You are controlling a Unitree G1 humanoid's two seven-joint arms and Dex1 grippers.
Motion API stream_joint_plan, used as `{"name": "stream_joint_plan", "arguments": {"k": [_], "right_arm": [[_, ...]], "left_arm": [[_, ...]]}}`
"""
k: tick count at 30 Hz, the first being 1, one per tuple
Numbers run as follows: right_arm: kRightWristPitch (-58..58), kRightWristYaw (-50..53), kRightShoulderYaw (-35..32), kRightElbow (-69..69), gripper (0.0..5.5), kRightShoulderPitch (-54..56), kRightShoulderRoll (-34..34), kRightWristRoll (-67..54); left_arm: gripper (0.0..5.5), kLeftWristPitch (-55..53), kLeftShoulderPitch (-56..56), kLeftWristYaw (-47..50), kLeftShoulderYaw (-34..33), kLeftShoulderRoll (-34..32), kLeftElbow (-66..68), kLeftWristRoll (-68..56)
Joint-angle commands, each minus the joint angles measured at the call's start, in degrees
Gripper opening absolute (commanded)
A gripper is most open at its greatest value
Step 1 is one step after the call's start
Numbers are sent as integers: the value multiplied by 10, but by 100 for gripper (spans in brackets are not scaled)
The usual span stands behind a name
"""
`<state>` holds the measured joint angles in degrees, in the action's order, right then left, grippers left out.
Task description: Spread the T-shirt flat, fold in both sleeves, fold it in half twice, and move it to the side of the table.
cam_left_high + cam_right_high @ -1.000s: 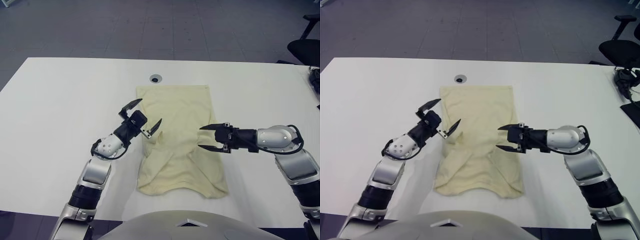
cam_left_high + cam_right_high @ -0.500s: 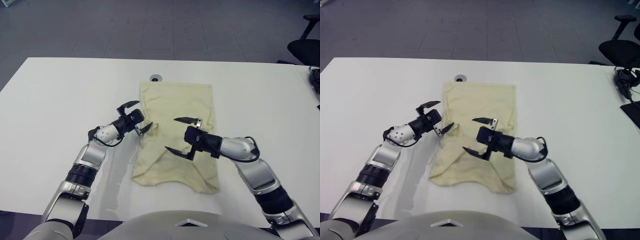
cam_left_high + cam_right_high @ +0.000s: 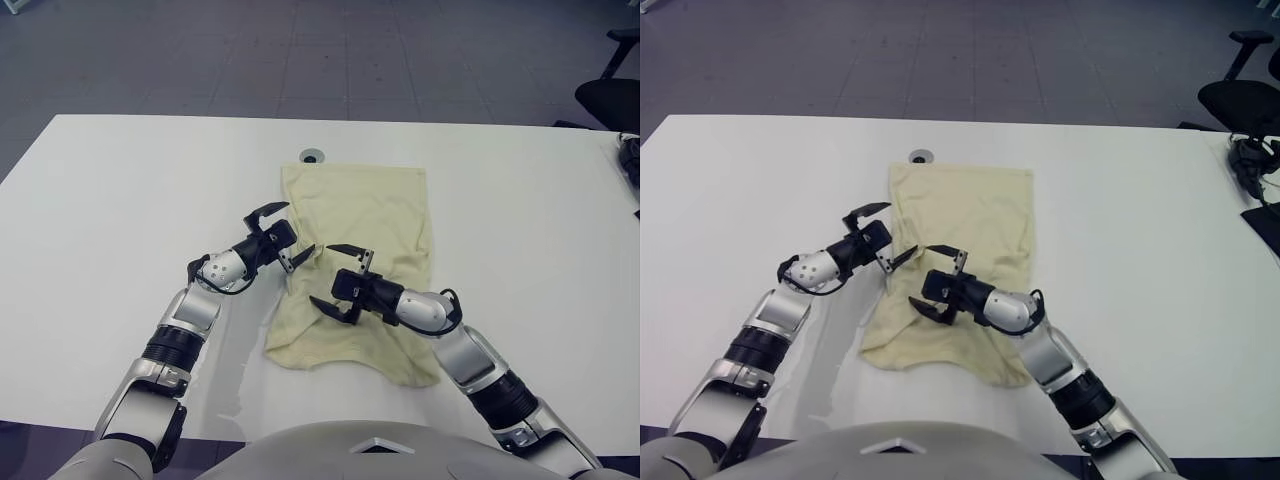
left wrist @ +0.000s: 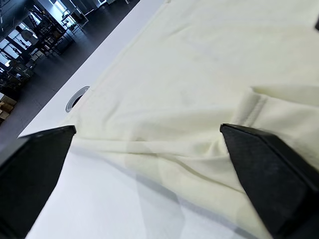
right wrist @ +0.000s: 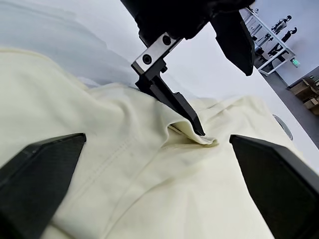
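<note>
Swinging in from the right side of the shirt, the right gripper (image 3: 322,273) has crossed over the cloth and now hangs just beside the left gripper (image 3: 290,230), which has nudged in toward the shirt's left edge.

Both work over a white table (image 3: 120,180). Beyond its far edge lies a grey tiled floor (image 3: 300,50), and a black office chair (image 3: 610,95) stands well off to the right of the right gripper. A round cable grommet (image 3: 311,156) is set in the tabletop beyond the left gripper, just past the shirt's far left corner. Some dark gear (image 3: 1250,160) sits at the table's right edge, too small to name.

The cream T-shirt (image 3: 370,215) lies between and under the two grippers. Its far part is flat, and its near part is rumpled with the sleeves folded in. The left gripper's fingers are spread wide across the shirt's left edge. In the right wrist view, the tip of its lower finger (image 5: 199,132) meets a small raised fold of cloth. The right gripper is likewise spread wide above the near left part of the shirt, holding nothing, with that same fold just ahead of it.
</note>
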<state>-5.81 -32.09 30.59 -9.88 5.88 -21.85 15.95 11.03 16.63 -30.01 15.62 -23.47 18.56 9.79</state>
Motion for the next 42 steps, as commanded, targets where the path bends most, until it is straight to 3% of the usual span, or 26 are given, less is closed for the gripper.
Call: {"name": "stream_joint_plan", "arguments": {"k": [1,12,23,32,42], "right_arm": [[2,-33,24,0,536,-6,-28,26],[4,-119,25,-50,536,-26,-122,40],[0,-101,6,-47,536,-22,-95,12],[-94,-81,-152,-119,536,3,-33,-170],[-189,-95,-305,-221,536,-41,-105,-294]], "left_arm": [[540,-7,-8,-2,-1,1,12,3],[540,25,15,17,-20,-3,58,1],[540,60,16,1,-23,2,60,-15],[540,46,-10,-52,-41,-9,-31,-73],[540,4,-65,-82,-88,-76,-180,-94]]}}
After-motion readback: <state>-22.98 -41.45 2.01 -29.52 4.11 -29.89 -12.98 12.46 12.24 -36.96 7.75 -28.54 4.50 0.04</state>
